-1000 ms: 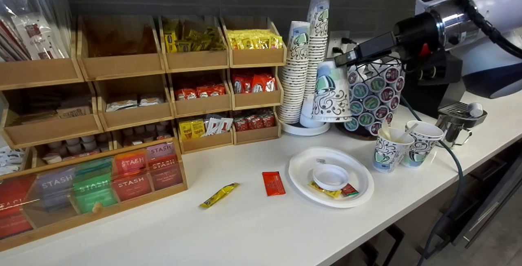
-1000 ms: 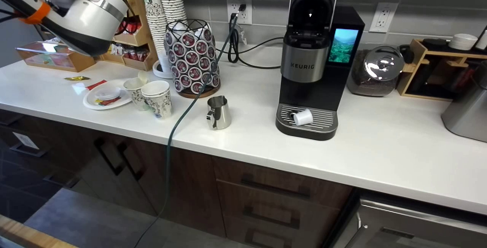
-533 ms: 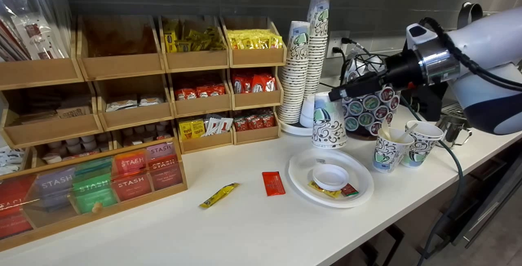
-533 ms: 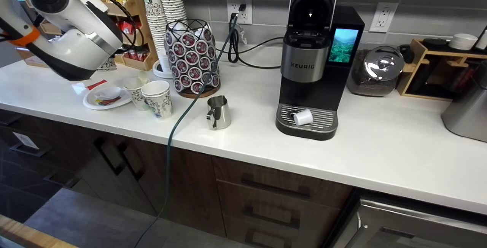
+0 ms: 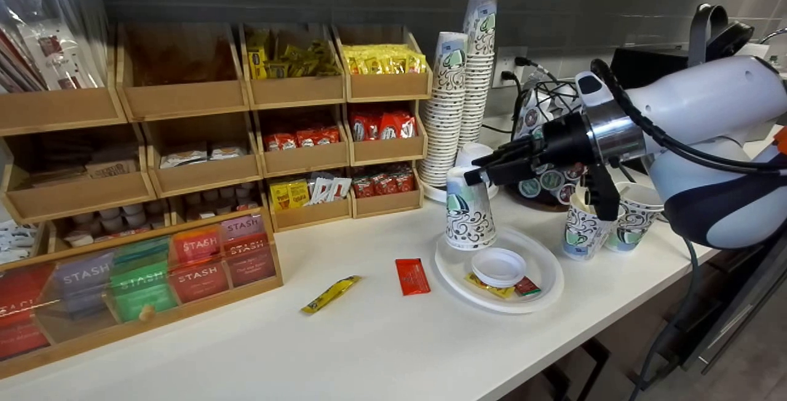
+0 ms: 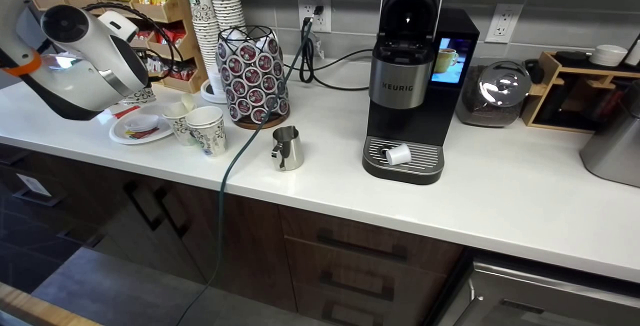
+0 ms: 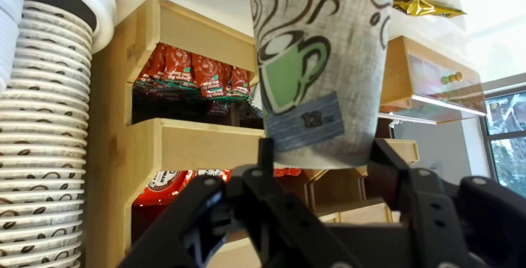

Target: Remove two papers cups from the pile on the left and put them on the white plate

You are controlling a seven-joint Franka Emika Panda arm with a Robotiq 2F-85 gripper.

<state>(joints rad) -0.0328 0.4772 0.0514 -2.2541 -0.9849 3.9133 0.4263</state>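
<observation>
My gripper point(image 5: 478, 173) is shut on white patterned paper cups point(image 5: 470, 219), holding them upside down near their narrow end. How many are nested is unclear. In the wrist view the fingertips point(image 7: 322, 157) press both sides of the cups point(image 7: 322, 66). The cups hang at the back left edge of the white plate point(image 5: 550, 287); contact cannot be told. In an exterior view the cups point(image 6: 140, 97) show partly behind my arm, with the gripper hidden. The pile point(image 5: 447, 106), the shorter column, stands behind; it also shows in the wrist view point(image 7: 45, 136).
The plate carries a small white bowl point(image 5: 499, 266) and packets. Two patterned cups point(image 5: 584, 235) with sticks stand right of it, under my arm. The taller column point(image 5: 479, 50) and pod rack point(image 5: 550, 161) stand behind. A red packet point(image 5: 412, 277) lies left. A cable point(image 6: 245, 151) crosses the counter.
My gripper has come down and, in an exterior view, moved left, carrying the cups from in front of the pod rack to the plate's back left edge. The plate and columns have not moved.
</observation>
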